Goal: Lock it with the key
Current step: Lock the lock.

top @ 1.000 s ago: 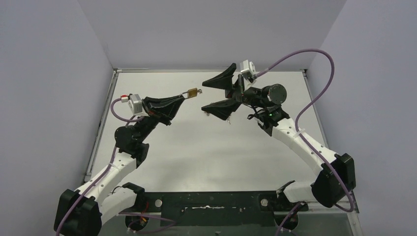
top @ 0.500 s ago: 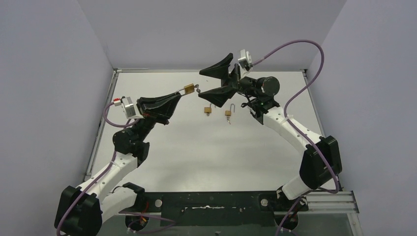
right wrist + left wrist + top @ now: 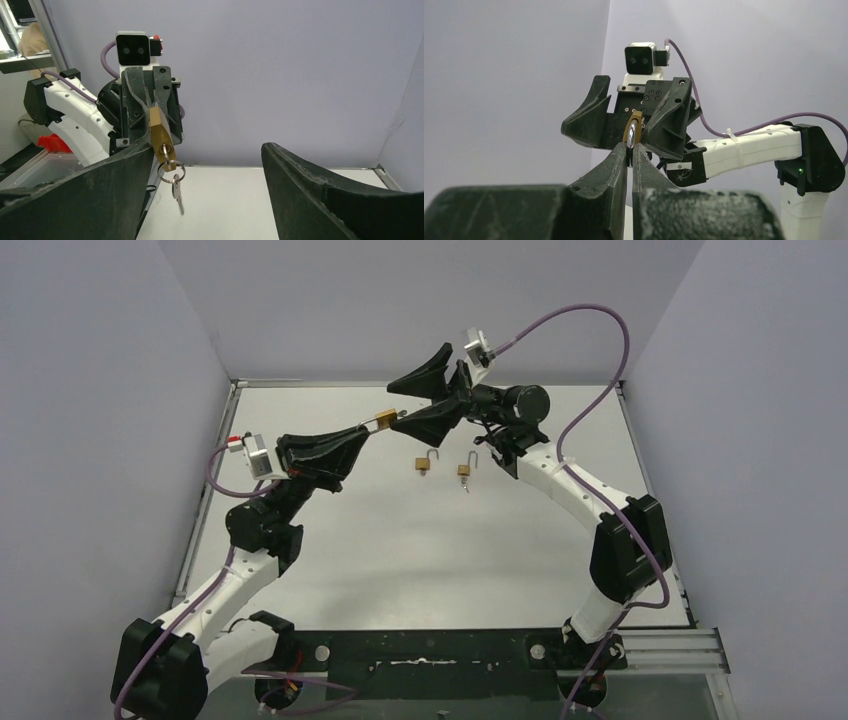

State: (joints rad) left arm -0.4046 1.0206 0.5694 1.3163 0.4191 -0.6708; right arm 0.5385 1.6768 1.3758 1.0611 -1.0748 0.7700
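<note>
My left gripper (image 3: pixel 371 429) is shut on a brass padlock (image 3: pixel 384 420) and holds it up in the air, keyhole end towards the right arm. In the left wrist view the padlock (image 3: pixel 632 131) stands edge-on between my fingertips. A key (image 3: pixel 164 150) sits in the keyhole of the padlock (image 3: pixel 161 131). A ring (image 3: pixel 171 172) with a second key (image 3: pixel 178 193) hangs from it. My right gripper (image 3: pixel 398 403) is open, its jaws wide apart, with the key end of the padlock close by its left finger (image 3: pixel 75 200).
Two more small brass padlocks (image 3: pixel 425 464) (image 3: pixel 465 470) with open shackles lie on the white table (image 3: pixel 420 550) below the grippers. Grey walls enclose the table on three sides. A purple cable (image 3: pixel 590 330) arcs above the right arm.
My right gripper has moved left to the padlock, and its open jaws now sit at the key end. The left gripper with the padlock has moved up a little.
</note>
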